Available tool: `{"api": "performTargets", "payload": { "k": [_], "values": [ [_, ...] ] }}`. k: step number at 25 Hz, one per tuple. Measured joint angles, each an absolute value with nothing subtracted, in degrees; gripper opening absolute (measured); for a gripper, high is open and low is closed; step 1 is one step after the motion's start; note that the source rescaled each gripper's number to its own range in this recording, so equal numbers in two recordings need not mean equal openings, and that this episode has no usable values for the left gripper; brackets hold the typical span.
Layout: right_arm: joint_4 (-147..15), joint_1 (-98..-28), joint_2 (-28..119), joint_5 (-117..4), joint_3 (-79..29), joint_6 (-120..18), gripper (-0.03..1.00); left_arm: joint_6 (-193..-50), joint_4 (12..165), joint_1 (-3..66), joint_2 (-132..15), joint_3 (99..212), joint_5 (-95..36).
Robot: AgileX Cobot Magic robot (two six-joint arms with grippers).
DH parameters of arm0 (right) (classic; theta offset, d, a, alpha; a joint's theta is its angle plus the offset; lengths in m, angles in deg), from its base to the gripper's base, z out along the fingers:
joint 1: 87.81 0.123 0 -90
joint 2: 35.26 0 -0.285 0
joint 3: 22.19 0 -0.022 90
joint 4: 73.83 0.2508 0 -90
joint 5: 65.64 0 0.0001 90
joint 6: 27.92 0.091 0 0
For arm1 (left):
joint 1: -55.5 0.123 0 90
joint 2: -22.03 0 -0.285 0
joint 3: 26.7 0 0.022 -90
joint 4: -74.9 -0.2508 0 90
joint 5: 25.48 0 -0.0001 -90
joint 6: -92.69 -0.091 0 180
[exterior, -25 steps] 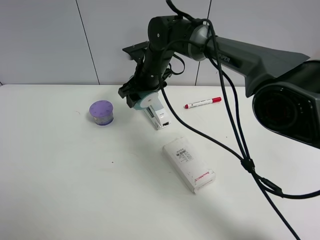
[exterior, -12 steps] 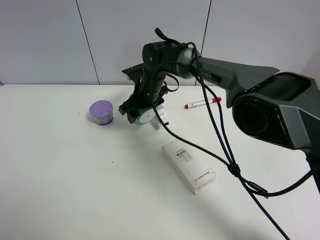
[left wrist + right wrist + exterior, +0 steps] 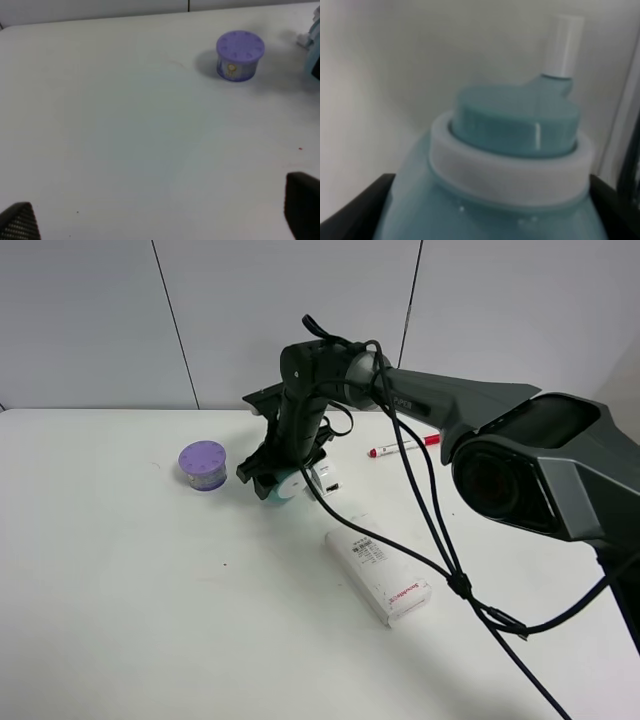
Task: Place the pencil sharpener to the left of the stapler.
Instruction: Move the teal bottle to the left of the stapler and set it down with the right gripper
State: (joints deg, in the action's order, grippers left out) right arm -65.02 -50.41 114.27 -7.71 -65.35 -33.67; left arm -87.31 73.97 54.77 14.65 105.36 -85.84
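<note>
My right gripper (image 3: 277,483) is shut on the teal pencil sharpener (image 3: 285,488), whose white round face points toward the table's front. It hangs low over the table, and I cannot tell if it touches. In the right wrist view the sharpener (image 3: 515,165) fills the frame, white knob up, between the dark fingers (image 3: 360,212). The pale stapler (image 3: 326,478) lies just right of the sharpener, partly hidden by the arm. My left gripper (image 3: 160,222) is open above bare table, out of the high view.
A purple-lidded round jar (image 3: 203,465) stands left of the sharpener, also in the left wrist view (image 3: 240,62). A flat white box (image 3: 377,571) lies nearer the front. A red-capped marker (image 3: 405,446) lies behind the stapler to the right. The arm's cables (image 3: 440,540) trail over the right side.
My right gripper has come down with the sharpener, close to the table.
</note>
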Motion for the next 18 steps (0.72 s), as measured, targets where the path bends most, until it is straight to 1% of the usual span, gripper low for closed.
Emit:
{"api": "performTargets", "payload": {
  "k": [9,18],
  "values": [
    [-65.02,-49.95,115.53,-5.97,-67.85,-33.23,0.00,-87.31,73.97,54.77,14.65,105.36,-85.84],
    [-65.35,-49.95,116.04,-5.20,-67.92,-33.23,0.00,-87.31,73.97,54.77,14.65,105.36,-85.84]
  ]
}}
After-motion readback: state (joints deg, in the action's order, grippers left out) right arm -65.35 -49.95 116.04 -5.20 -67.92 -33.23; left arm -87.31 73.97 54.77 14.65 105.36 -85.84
